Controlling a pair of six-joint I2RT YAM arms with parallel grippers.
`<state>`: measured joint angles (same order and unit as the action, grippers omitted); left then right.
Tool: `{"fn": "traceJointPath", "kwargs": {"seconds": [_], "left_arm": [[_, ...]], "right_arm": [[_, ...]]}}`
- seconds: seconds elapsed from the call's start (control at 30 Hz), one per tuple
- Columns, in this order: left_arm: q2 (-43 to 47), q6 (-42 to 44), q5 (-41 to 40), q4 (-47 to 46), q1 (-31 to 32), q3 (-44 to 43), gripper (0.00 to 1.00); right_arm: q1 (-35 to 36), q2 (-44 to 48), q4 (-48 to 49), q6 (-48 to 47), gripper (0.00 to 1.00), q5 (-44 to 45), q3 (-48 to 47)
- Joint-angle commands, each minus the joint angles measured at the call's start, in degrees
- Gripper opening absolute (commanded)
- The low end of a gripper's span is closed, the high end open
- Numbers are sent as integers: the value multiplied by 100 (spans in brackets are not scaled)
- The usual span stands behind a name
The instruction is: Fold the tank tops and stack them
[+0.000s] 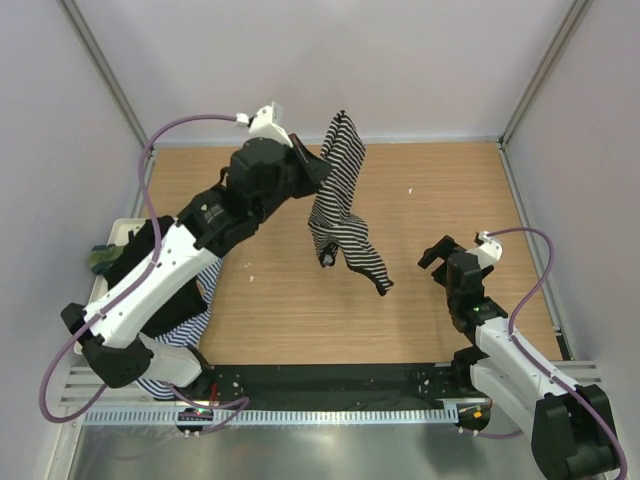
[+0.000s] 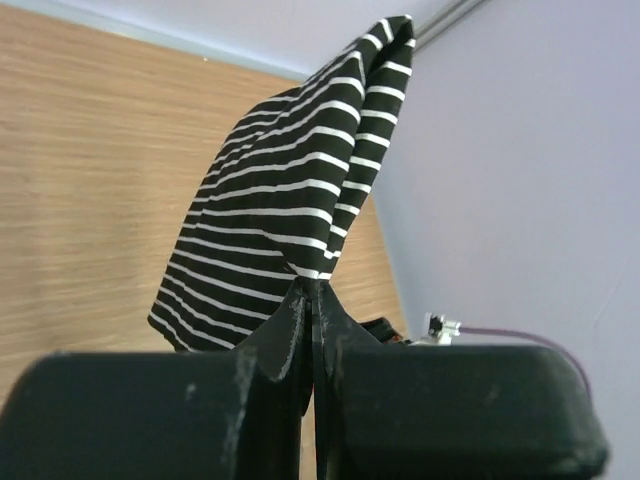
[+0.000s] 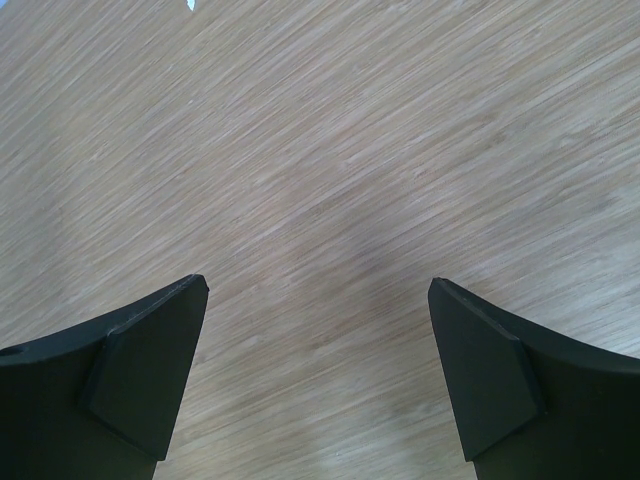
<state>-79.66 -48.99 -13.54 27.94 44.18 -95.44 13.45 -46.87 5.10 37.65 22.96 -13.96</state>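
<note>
Wooden table (image 1: 450, 200) between pale walls. The left gripper (image 1: 320, 165) is pinched shut on one edge of the black-and-white striped tank top (image 1: 338, 205) and holds it in the air over the far middle of the table. The right gripper (image 1: 435, 255) stands wide and holds nothing, low over the wood on the right.

The top hangs bunched into a narrow strip. Its long axis runs from the pinch down toward the near right, with the loose end pointing at the right gripper. Best, I think, is to lower it so the loose end lands first, then have the right gripper take a second corner — so the cloth opens flat before any fold.
</note>
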Motion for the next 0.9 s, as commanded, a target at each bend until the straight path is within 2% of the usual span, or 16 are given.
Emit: {"fn": "traceJointPath", "kwargs": {"seconds": [0.0, 0.1, 0.13, 0.2, 0.27, 0.33, 0.37, 0.43, 0.5, 0.53, 0.67, 0.73, 0.8, 0.87], "left_arm": [[626, 627, -1606, -289, 766, -283, 0], [1039, 681, -1749, -761, 934, 322, 0], [1101, 663, -1792, -947, 934, 777, 0], [997, 672, -2176, -1272, 917, 1175, 0], [673, 829, -2328, -1256, 838, 1186, 3], [49, 821, -2468, -819, 601, 889, 60], [-153, 664, -2521, -512, 435, 704, 99], [-629, 619, -2453, 463, 267, 134, 100], [-692, 697, -2460, 947, 126, -10, 100], [-631, 724, -2460, 985, 73, 51, 100], [-16, 672, -1909, 775, -540, 815, 100], [343, 540, -1644, 730, -831, 1342, 100], [555, 461, -1450, 669, -1165, 1859, 99], [836, 478, -1336, 476, -1367, 2194, 100]], "right_arm": [[26, 47, 193, -3, 100, 33, -230], [17, 3, 228, -12, 100, -2, -239], [26, -15, 228, -3, 100, -2, -248], [26, -15, 211, -21, 100, 15, -257], [17, 2, 167, -21, 100, 24, -266], [17, 29, 166, -38, 100, 24, -257], [26, 73, 158, -47, 100, 7, -248], [26, 108, 175, -108, 100, -142, -230], [26, 117, 341, -284, 100, -405, -143], [17, 100, 473, -371, 96, -894, -90], [122, -321, 1404, -723, 87, -2433, -37], [480, -717, 1624, -829, 79, -2839, -151], [885, -998, 1652, -1092, 75, -2841, -370], [1623, -1113, 1783, -1312, 74, -2850, -476]]}}
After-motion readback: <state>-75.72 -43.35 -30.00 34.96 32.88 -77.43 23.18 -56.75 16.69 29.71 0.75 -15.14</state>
